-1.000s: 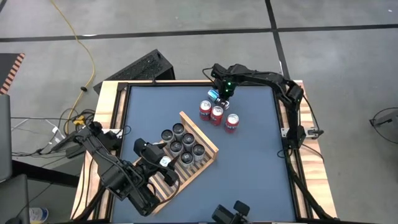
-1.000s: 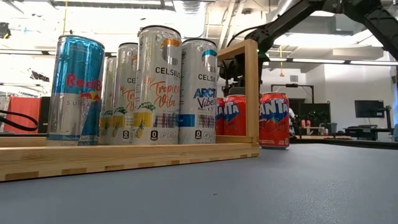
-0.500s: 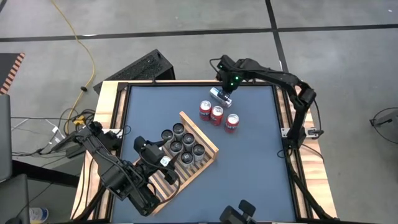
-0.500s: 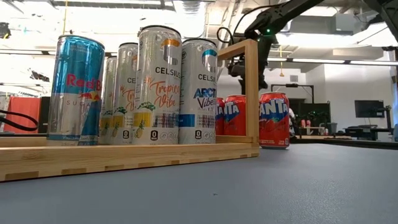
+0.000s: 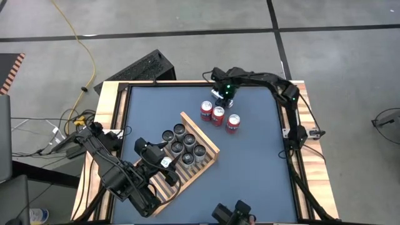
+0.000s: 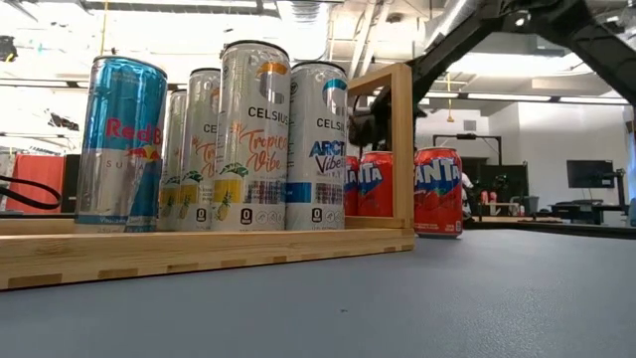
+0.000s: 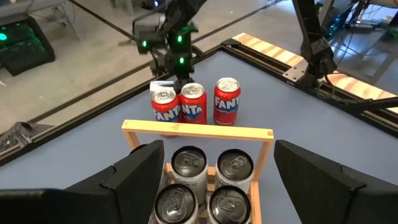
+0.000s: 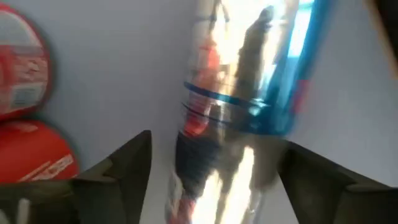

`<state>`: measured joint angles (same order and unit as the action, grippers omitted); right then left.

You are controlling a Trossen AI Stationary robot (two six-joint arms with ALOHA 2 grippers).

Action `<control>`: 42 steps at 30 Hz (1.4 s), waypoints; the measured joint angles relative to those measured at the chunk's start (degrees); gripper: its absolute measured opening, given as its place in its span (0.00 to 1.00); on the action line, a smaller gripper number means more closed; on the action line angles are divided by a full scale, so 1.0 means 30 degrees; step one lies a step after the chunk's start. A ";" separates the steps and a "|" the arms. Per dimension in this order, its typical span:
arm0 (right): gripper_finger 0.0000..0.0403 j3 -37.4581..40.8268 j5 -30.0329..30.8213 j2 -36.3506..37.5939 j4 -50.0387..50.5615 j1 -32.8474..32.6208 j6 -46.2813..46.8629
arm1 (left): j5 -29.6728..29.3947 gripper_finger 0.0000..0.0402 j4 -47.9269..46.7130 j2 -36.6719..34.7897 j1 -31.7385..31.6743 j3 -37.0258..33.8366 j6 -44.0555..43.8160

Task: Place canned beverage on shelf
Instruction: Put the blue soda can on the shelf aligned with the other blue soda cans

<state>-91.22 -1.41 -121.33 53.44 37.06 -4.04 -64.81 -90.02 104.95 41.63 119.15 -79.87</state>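
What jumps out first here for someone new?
The wooden shelf lies angled on the blue table's left half, carrying a cluster of tall cans, with the left gripper over its near end. Behind its far corner stand three red Fanta cans. The right gripper is at the table's far edge just beyond them, jaws spread around a silver and blue can.

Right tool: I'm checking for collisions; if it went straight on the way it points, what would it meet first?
Most likely the silver-and-blue can lying between the right tool's open fingers, though depth is unclear.
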 joint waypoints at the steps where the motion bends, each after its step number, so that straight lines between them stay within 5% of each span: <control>1: 0.77 0.0000 0.0254 -0.0334 0.0075 -0.0127 0.0070 | -0.0003 0.73 0.0003 0.0000 -0.0026 0.0000 -0.0012; 4: 0.70 -0.0100 0.0752 -0.0757 0.0372 -0.0345 0.0368 | 0.0003 0.73 0.0001 0.0000 -0.0083 0.0000 -0.0047; 9: 0.40 -0.0054 0.0953 -0.0451 0.0435 -0.0564 0.0334 | -0.0031 0.73 0.0000 0.0000 -0.0193 0.0000 -0.0039; 20: 0.40 0.0036 0.1088 0.2208 0.0642 0.0107 0.0346 | -0.1800 0.73 0.0007 0.0000 -0.0255 0.0000 -0.0309; 27: 0.40 0.0036 0.2222 0.7091 -0.0035 -0.0693 0.0590 | -0.3910 0.73 0.0009 -0.0334 -0.0253 -0.0015 -0.1278; 32: 0.40 -0.0007 0.3714 1.1586 -0.1003 -0.3142 0.2335 | -0.5010 0.73 -0.0007 -0.1704 -0.0255 -0.0015 -0.0788; 37: 0.40 -0.0007 0.6491 1.4421 -0.2043 -0.7802 0.4038 | -0.4888 0.73 0.0912 -0.3109 -0.0255 -0.0014 0.0789; 42: 0.40 -0.0007 1.0357 1.5811 -0.2833 -1.2853 0.6074 | -0.2531 0.73 0.8647 -0.3938 -0.0363 -0.0015 0.8832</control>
<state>-91.24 29.66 -73.90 44.94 -1.50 14.18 -72.40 -64.08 93.13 40.54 119.11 -53.37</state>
